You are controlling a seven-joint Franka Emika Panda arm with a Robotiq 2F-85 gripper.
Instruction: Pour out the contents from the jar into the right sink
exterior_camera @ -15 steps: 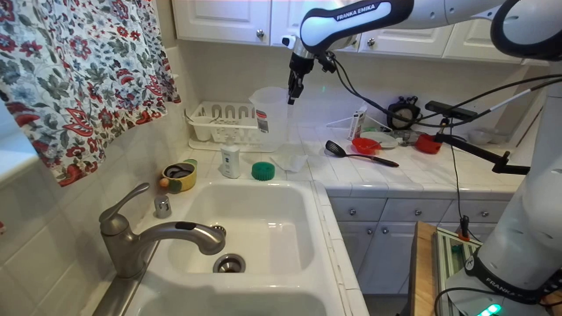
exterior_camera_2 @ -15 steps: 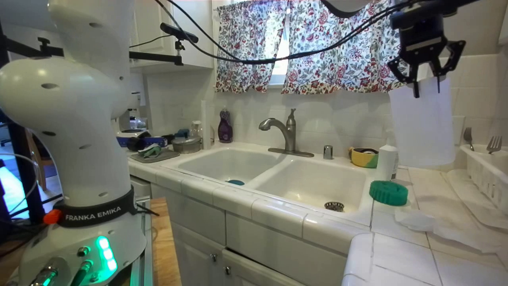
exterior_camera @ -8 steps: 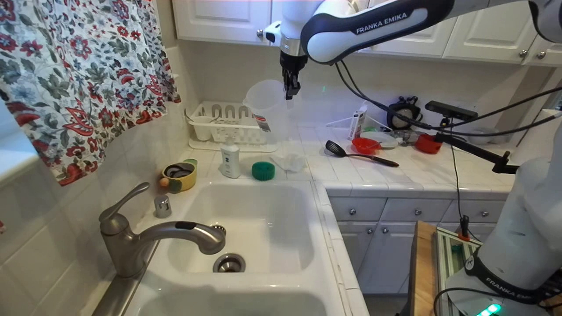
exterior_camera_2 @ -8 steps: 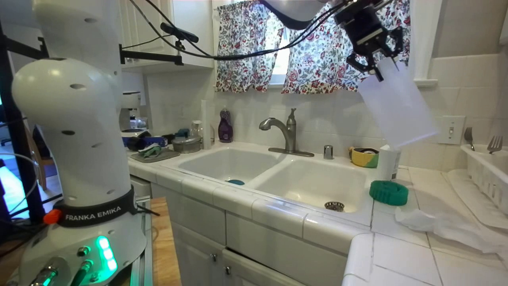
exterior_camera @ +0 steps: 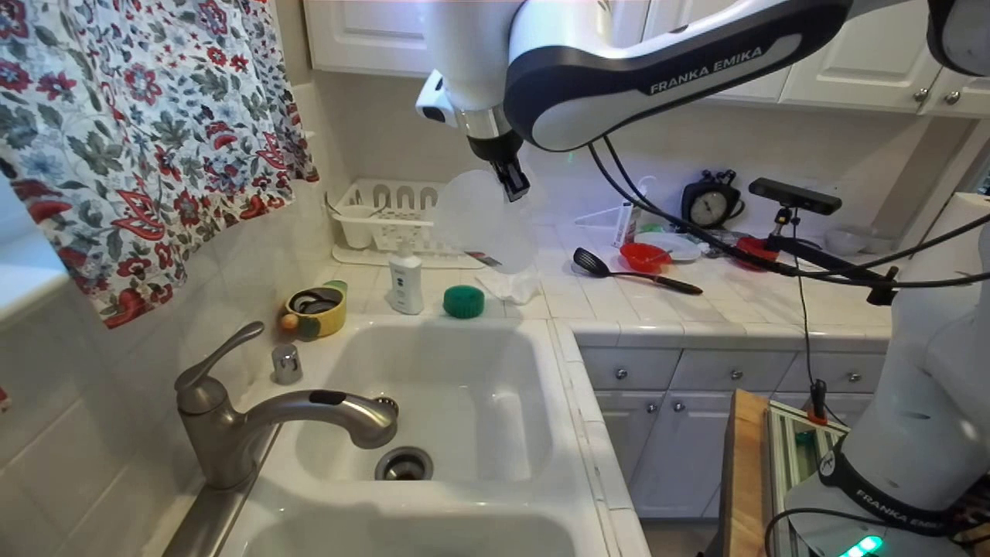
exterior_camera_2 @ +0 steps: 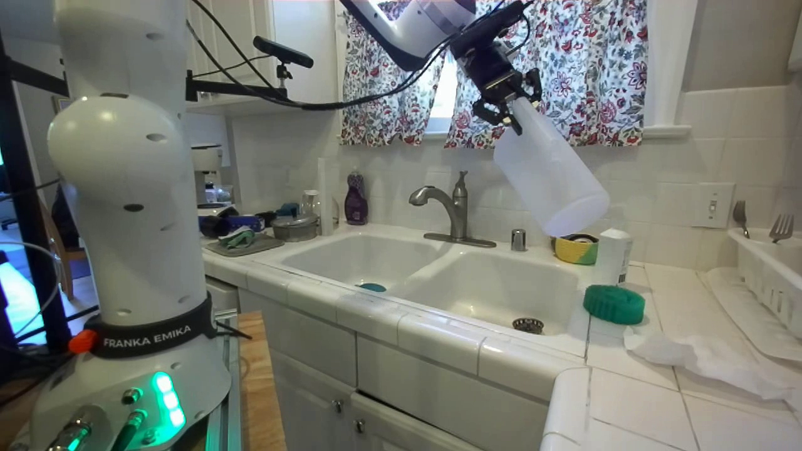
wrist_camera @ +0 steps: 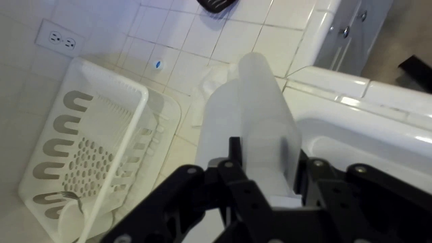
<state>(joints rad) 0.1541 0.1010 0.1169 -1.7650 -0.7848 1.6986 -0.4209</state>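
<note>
We see the gripper (wrist_camera: pixel 268 163) clamped on the handle (wrist_camera: pixel 260 101) of the jar (exterior_camera_2: pixel 551 178): its fingers (wrist_camera: pixel 235 146) stand apart only by the handle's width, one against each side. In the wrist view the pale handle runs up between them. In both exterior views the jar is held in the air near the right sink (exterior_camera: pixel 495 418), toward the end where the white bottle (exterior_camera: pixel 406 285) and the ribbed green disc (exterior_camera: pixel 464 302) stand on the counter (exterior_camera: pixel 564 298). We find it clearly tilted; in an exterior view its round base slants down and away from the right sink, while its upper end sits high beside the gripper. The walls look frosted white and smooth, with a scrap of label (exterior_camera: pixel 483 259) showing some red.

We cannot tell whether the mouth is over the right sink or the counter, and the cloudy walls keep us from making out the contents. In an exterior view the jar covers part of the yellow pot (exterior_camera_2: pixel 576 252). The wrist view is soft up close: dark linkages (wrist_camera: pixel 175 192) fill its lower edge, the handle hides much of the jar's body, and the right sink is cut off at the frame's side.
</note>
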